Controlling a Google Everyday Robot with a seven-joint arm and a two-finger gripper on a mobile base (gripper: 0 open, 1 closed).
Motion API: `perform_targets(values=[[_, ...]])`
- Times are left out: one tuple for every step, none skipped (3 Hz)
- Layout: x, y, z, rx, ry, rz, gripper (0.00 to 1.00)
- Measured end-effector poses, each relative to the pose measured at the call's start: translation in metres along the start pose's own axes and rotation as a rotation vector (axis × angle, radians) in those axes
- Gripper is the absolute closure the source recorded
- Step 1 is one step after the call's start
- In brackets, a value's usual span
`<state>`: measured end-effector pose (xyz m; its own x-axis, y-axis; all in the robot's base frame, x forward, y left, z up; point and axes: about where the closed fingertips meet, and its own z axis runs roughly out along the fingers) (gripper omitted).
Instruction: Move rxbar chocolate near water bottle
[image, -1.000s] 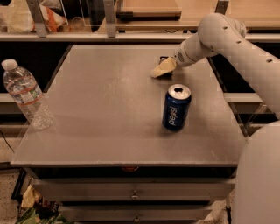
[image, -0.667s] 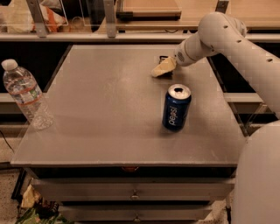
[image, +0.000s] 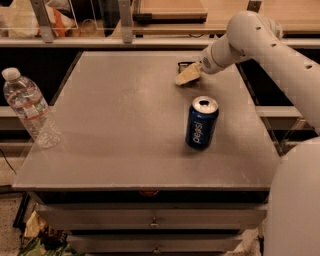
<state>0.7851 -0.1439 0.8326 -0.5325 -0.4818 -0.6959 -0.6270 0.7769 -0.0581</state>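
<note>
The rxbar chocolate shows only as a small dark edge at the back right of the table, mostly hidden behind my gripper. My gripper is low over the table right at the bar, with the white arm reaching in from the right. The water bottle is clear with a white cap and a white-and-red label. It stands upright at the table's left edge, far from the bar and the gripper.
A blue Pepsi can stands upright right of the table's middle, in front of the gripper. The grey table has drawers below its front edge. A shelf with clutter runs along the back.
</note>
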Motion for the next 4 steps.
perform_targets(values=[[0.000, 0.000, 0.000, 0.000, 0.000, 0.000, 1.00], [-0.002, 0.000, -0.002, 0.000, 0.000, 0.000, 1.00], [-0.002, 0.000, -0.002, 0.000, 0.000, 0.000, 1.00], [-0.017, 0.034, -0.057, -0.088, -0.058, -0.049, 1.00]])
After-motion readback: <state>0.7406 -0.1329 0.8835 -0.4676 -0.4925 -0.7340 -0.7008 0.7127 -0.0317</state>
